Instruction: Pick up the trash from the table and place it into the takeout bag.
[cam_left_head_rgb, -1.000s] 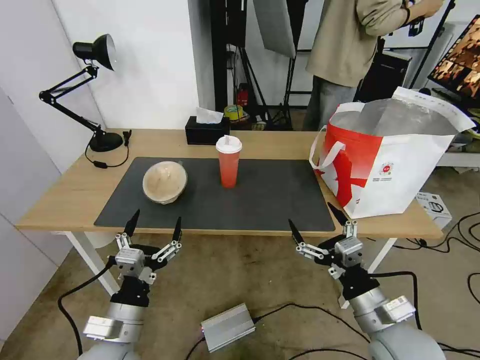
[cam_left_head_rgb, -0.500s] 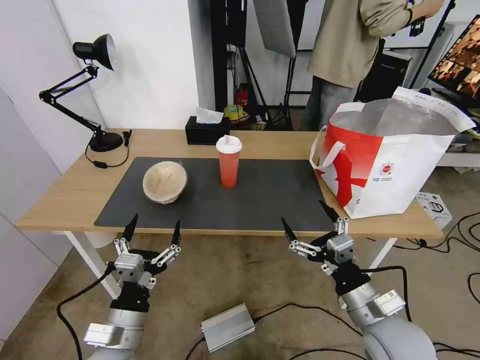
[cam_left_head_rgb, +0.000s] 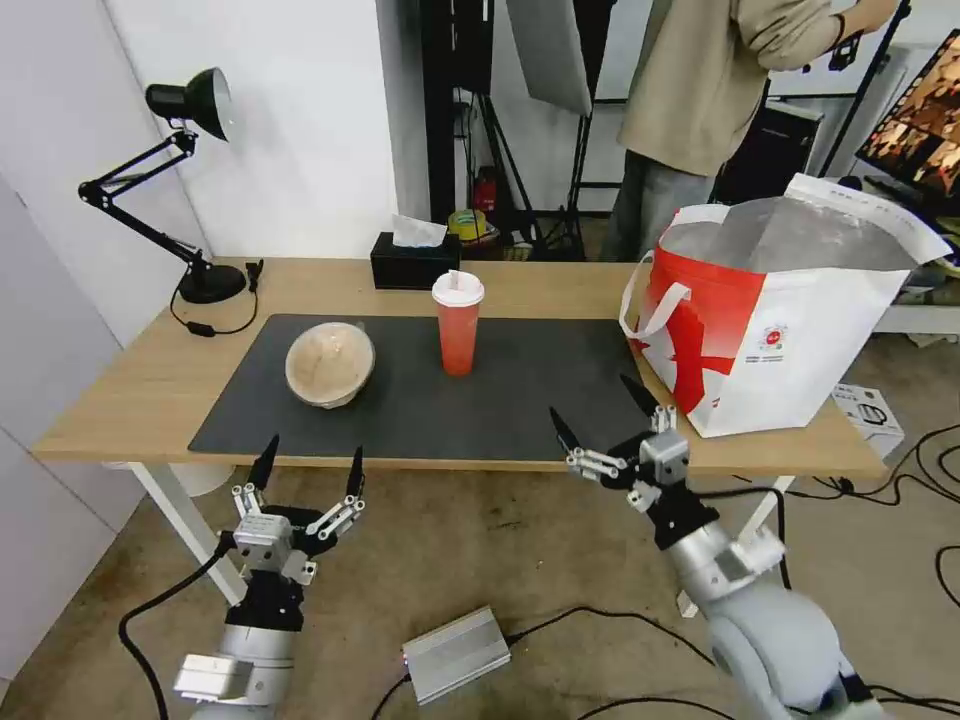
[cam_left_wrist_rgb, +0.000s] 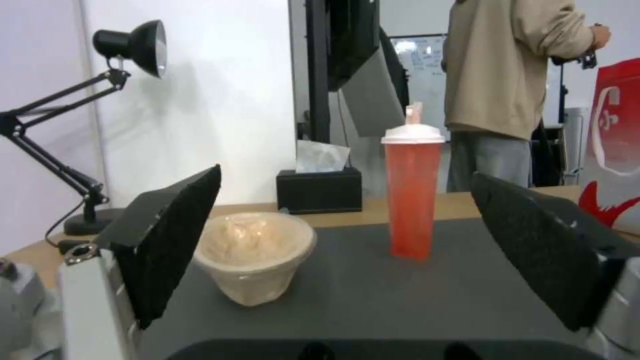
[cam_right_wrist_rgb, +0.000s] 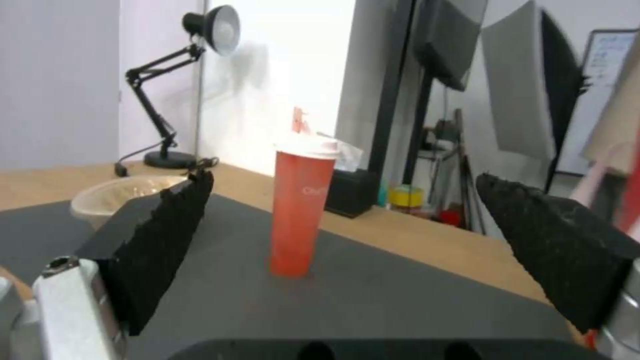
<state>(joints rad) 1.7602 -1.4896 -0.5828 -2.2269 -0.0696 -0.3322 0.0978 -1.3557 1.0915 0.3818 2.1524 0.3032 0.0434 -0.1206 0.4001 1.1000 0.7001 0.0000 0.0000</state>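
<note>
Worktop (cam_left_head_rgb: 560, 285) of light wood carries a dark mat. Left end effector (cam_left_head_rgb: 308, 468), fingers spread and empty, has sunk slightly below the front edge. On the mat's left half sits the beige open bowl (cam_left_head_rgb: 329, 363); the red drink cup (cam_left_head_rgb: 457, 323) stands near the middle. Right end effector (cam_left_head_rgb: 598, 412), also spread and empty, has risen and shifted left over the last second, now reaching the front edge, aimed toward the cup. Takeout bag (cam_left_head_rgb: 790, 330) stands open at the right end. Likely the approach to the cup is beginning; nothing is gripped yet.
</note>
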